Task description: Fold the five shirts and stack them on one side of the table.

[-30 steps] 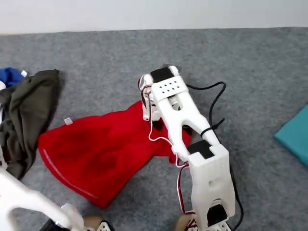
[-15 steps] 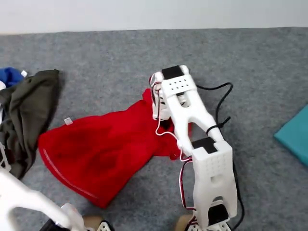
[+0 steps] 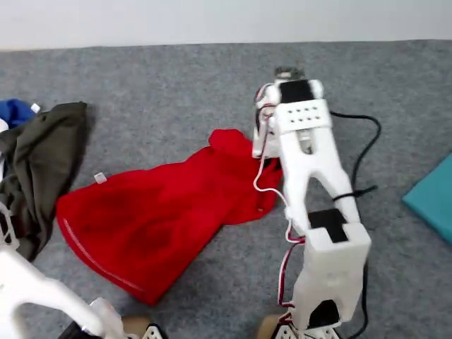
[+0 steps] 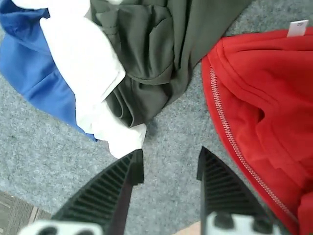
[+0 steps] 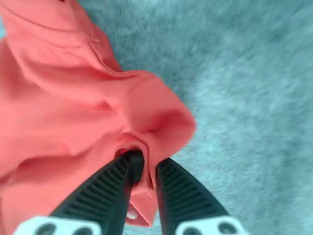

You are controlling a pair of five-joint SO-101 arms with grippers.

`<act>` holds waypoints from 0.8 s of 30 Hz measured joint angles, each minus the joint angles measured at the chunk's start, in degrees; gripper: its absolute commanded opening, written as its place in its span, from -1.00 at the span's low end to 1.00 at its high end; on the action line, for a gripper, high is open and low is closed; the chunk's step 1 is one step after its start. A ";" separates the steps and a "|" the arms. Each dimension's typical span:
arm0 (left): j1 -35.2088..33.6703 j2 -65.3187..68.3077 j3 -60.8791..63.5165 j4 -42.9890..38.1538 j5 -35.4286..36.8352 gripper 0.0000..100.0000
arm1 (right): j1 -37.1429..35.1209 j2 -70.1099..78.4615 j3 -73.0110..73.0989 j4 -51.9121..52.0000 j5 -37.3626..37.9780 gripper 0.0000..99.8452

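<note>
High view, left to right: blue shirt [image 3: 14, 111] sits at the far left edge, with olive shirt [image 3: 42, 159] bunched right against it. Left arm [image 3: 32, 293] is in the lower left corner. Red shirt [image 3: 148, 219] lies spread and rumpled mid-frame on the grey table [image 3: 141, 78], close beside the olive shirt. Right arm [image 3: 311, 183] stands right of centre, its wrist over the red shirt's upper right corner. Teal shirt [image 3: 434, 198] is at the right edge, well apart from the others.

Left wrist view: left gripper [image 4: 168, 169] hangs over bare grey surface, fingers spread, gripping nothing. White shirt [image 4: 83, 68] lies on the blue shirt and against the olive shirt. The red shirt's hem is near the gripper.

Right wrist view: right gripper [image 5: 145, 169] has its fingers pinched tight on a raised fold of the red shirt.
</note>
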 measured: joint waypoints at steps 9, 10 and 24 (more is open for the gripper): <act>13.54 -15.65 0.09 0.00 0.00 -0.63 | 7.21 -13.01 19.34 0.09 17.49 -0.98; 16.09 -17.93 0.09 0.00 0.00 -0.63 | 7.91 -13.89 22.07 0.09 19.25 -0.98; 39.65 -39.21 11.08 0.00 3.34 -0.63 | 14.51 -15.82 33.76 -3.43 40.26 -0.61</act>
